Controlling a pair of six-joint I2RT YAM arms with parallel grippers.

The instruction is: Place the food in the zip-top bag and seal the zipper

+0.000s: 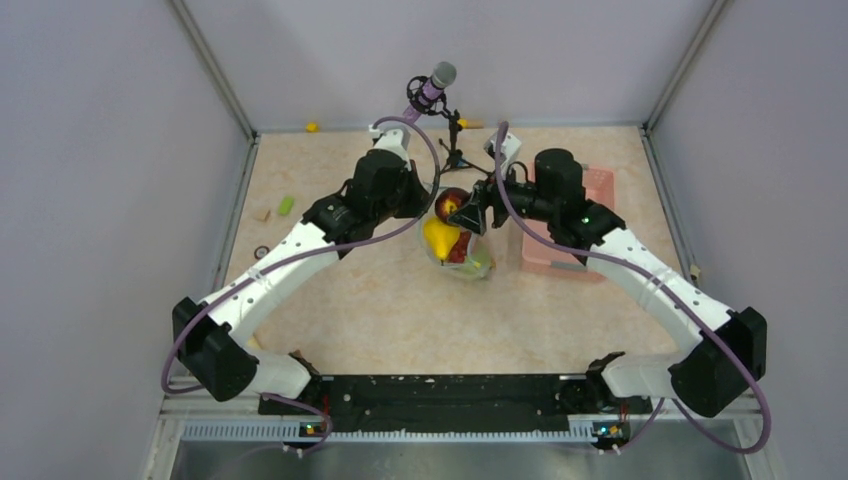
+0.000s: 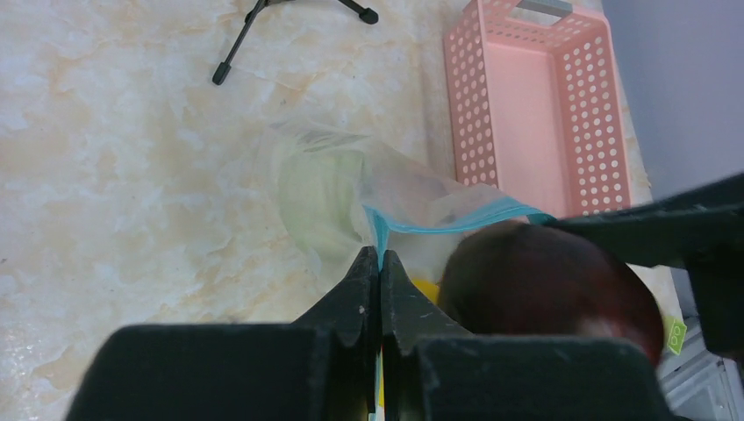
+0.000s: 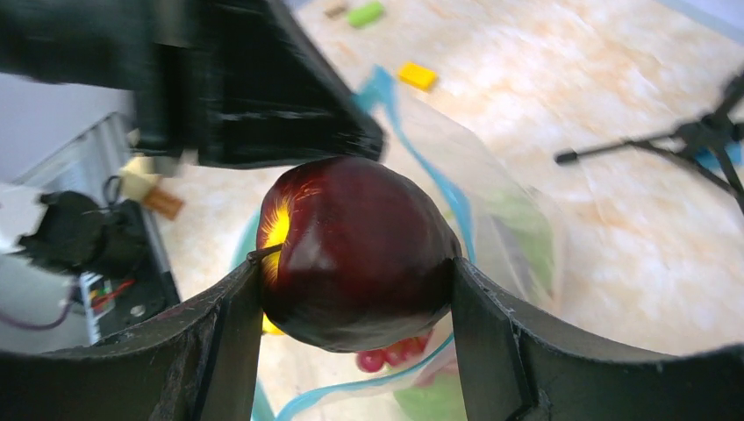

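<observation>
The right pincer point(image 3: 355, 294) is clenched on the dark red apple point(image 3: 360, 237), directly over the open mouth of the zip-top bag point(image 2: 395, 180). The bag sits mid-frame on the table point(image 1: 380, 320) in the top view, a yellow piece point(image 1: 437, 238) already inside. The left pincer point(image 2: 379, 266) is clamped on the zipper point(image 2: 456, 216), holding that edge up just left of the apple in its own view. The drop looks straight down, and it's the right arm's.
</observation>
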